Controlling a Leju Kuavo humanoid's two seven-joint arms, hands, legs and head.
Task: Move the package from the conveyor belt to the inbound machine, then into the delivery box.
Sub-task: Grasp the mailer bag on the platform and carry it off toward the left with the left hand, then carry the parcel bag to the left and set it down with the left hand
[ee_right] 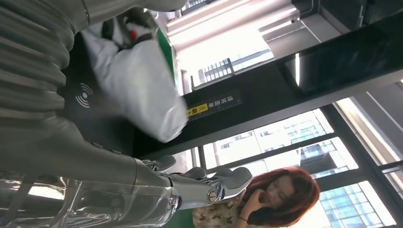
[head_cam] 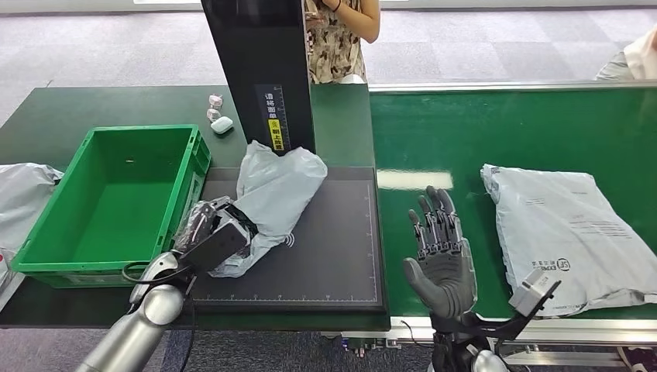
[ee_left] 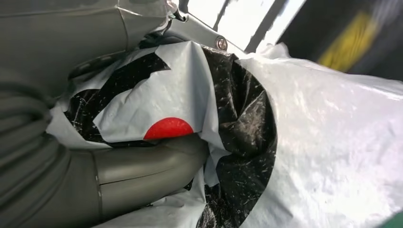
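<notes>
The left robot hand (head_cam: pixel 213 229) is gripping the package (head_cam: pixel 271 198), held slanted above the machine (head_cam: pixel 341 256), far end pointing up-right. The right robot hand (head_cam: pixel 442 256) is hovering open, holding nothing.

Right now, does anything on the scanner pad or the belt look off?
The package held by the left hand is crumpled and lifted above the black pad, its near end bunched. The second package lies on the conveyor belt at its near edge.

Crumpled grey plastic mailer package (head_cam: pixel 275 194) is held above black scanning pad of inbound machine (head_cam: pixel 333 256), near end gripped by left hand (head_cam: pixel 213 229); green plastic delivery box (head_cam: pixel 108 198) just beside pad.
</notes>
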